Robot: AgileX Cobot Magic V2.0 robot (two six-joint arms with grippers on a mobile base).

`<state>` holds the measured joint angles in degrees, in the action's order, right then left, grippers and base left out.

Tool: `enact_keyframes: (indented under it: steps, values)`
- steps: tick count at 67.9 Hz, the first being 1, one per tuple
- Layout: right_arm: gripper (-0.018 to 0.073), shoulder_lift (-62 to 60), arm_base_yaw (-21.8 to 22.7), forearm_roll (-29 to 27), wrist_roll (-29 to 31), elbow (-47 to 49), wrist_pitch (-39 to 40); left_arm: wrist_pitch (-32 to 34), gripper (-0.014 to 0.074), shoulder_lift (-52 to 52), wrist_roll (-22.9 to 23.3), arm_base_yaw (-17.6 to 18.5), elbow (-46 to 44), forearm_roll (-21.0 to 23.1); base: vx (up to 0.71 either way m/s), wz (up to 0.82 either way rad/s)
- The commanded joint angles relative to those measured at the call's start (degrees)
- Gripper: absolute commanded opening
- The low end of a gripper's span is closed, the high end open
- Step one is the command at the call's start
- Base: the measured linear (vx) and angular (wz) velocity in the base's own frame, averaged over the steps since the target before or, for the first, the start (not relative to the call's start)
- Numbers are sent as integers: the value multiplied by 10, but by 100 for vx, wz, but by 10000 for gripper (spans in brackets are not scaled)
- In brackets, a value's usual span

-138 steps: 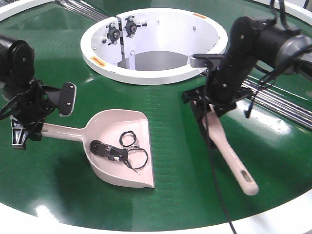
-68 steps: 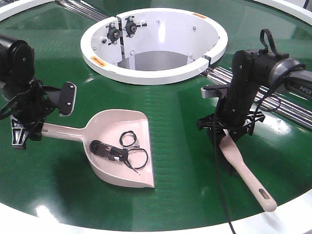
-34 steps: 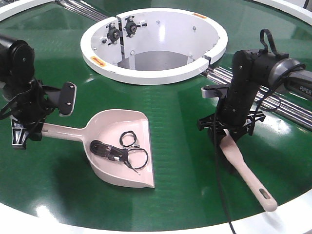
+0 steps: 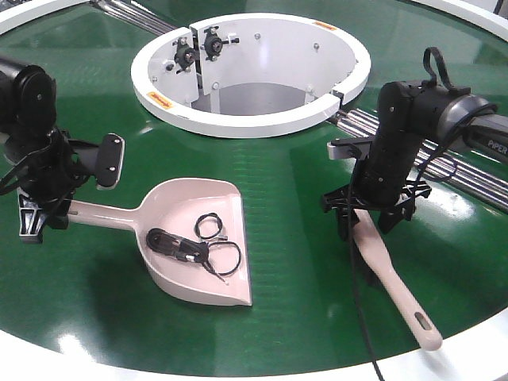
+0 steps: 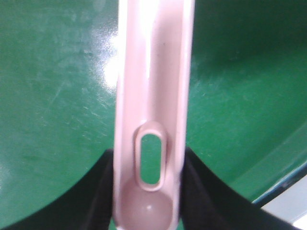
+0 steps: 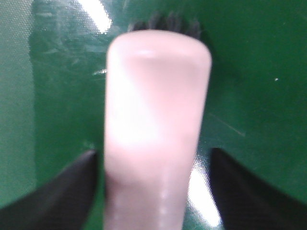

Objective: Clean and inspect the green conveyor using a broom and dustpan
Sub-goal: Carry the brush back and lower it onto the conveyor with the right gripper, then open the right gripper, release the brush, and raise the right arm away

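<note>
The pinkish-beige dustpan point(image 4: 198, 230) lies on the green conveyor point(image 4: 294, 270) at front left, with black cables point(image 4: 190, 248) inside it. My left gripper point(image 4: 44, 213) is shut on the end of its handle. In the left wrist view both jaws press the slotted handle point(image 5: 151, 96). The cream broom point(image 4: 397, 294) lies on the belt at the right, handle toward the front edge. My right gripper point(image 4: 367, 222) stands over its head end, open. In the right wrist view the broom point(image 6: 156, 120) sits between the jaws with gaps on both sides, and black bristles point(image 6: 168, 23) show beyond it.
The white ring hub point(image 4: 238, 121) stands at the back centre, with an open well inside. Silver rollers point(image 4: 468, 181) run behind the right arm. The white outer rim point(image 4: 476, 353) curves along the front right, close to the broom handle's tip.
My right arm lowered the broom onto the belt, then opened its jaws. The broom handle has settled lower and slightly left. The left arm and dustpan have not moved.
</note>
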<state>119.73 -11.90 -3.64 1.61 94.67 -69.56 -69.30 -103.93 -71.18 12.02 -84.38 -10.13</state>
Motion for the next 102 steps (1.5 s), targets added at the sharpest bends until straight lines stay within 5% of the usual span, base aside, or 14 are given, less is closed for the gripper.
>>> enact_keyframes:
  steps: [1,11,40,60,87,102]
  values:
    - [680,-35,3,-2,6,13,13,5,-6,26,-1,5,-16,10,0,0]
    - [729,-56,3,-4,3,13,60,5,-6,26,-1,5,-16,10,0,0]
    - [654,-165,3,-5,21,13,206,5,-6,26,-1,5,-16,10,0,0]
    - [635,-247,3,13,33,4,233,5,-6,26,-1,5,-16,10,0,0]
    - [603,-504,3,8,75,-284,406,5,-6,26,-1,5,-16,10,0,0]
    - [448,-670,3,8,75,-439,452,5,-6,26,-1,5,-16,10,0,0]
